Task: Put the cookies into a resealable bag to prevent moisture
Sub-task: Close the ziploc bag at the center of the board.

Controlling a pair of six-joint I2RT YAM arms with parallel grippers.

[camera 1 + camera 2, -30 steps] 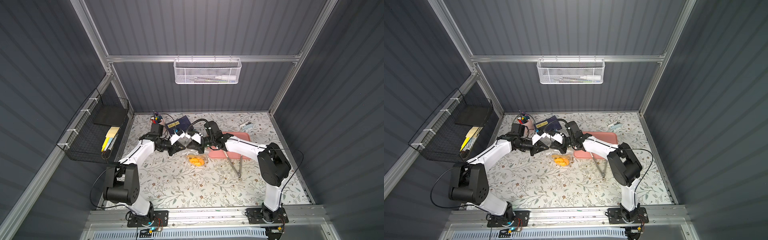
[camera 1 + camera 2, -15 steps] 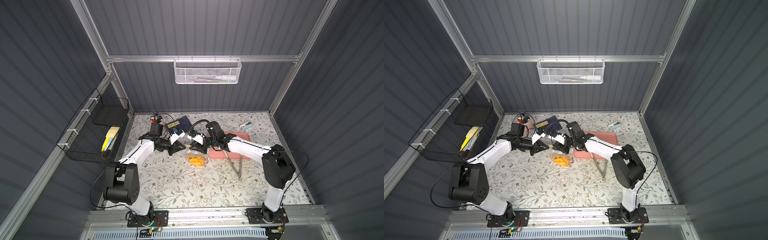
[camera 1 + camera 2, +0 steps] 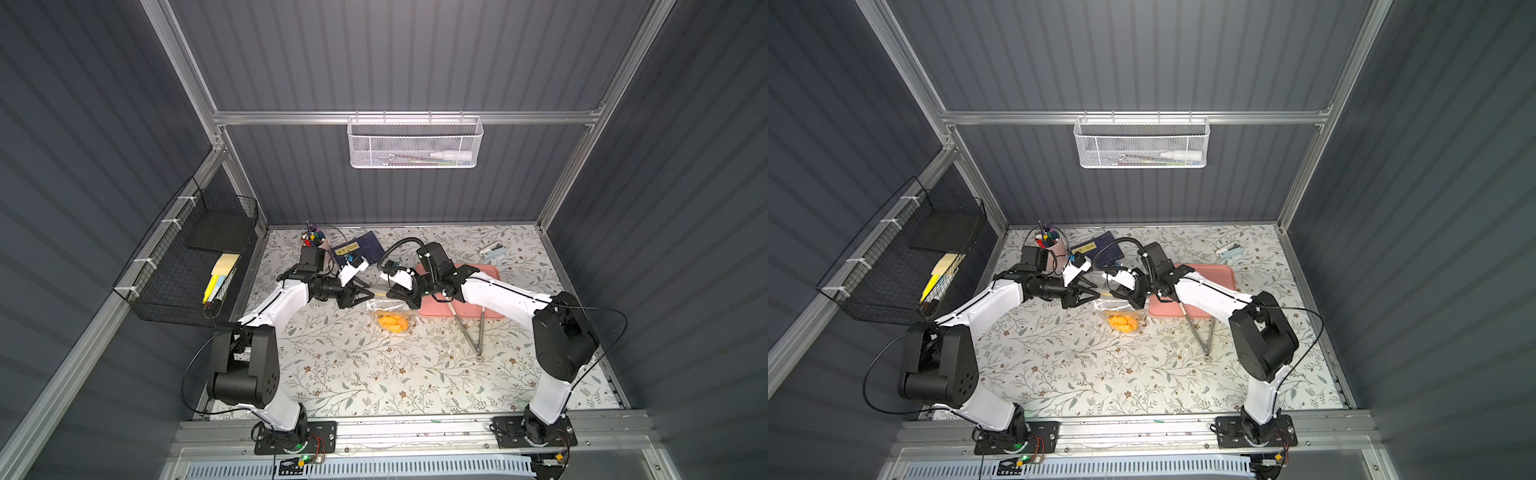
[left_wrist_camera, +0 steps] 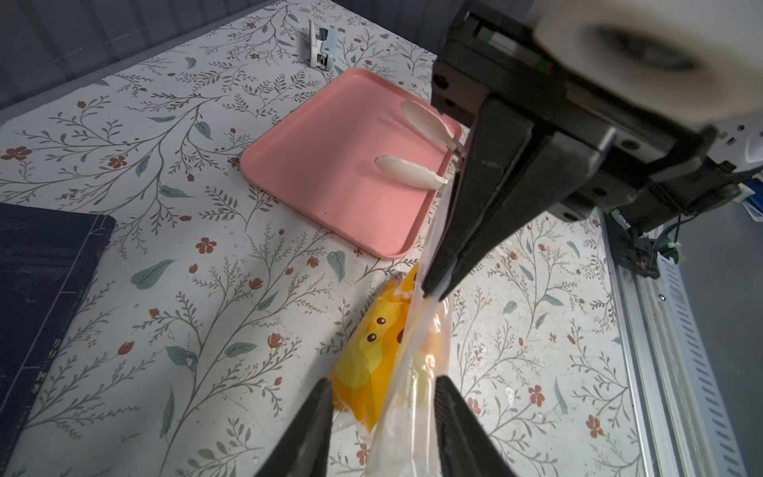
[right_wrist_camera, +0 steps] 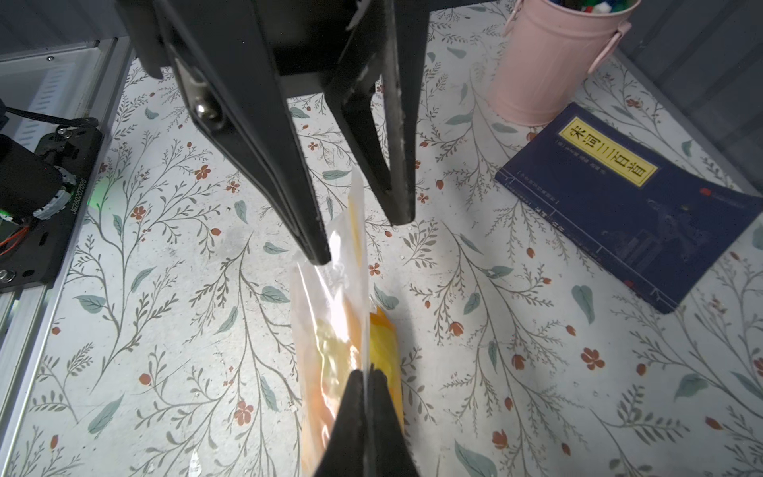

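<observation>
Bag (image 4: 406, 373) clear, crinkled; orange cookies (image 3: 392, 323) inside; yellow cartoon patch (image 4: 371, 345).

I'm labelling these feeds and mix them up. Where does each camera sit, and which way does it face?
Top views: stereo pair high over the arm bases, looking down at the floral table; both whole arms, left claw and right claw meeting at the resealable bag.
Left wrist: on the left arm, facing bag, pink tray and right claw past its own open claw.
Right wrist: on the right arm, facing bag, book and left claw past its own shut claw.
Shared: all show the bag and both claws.
</observation>
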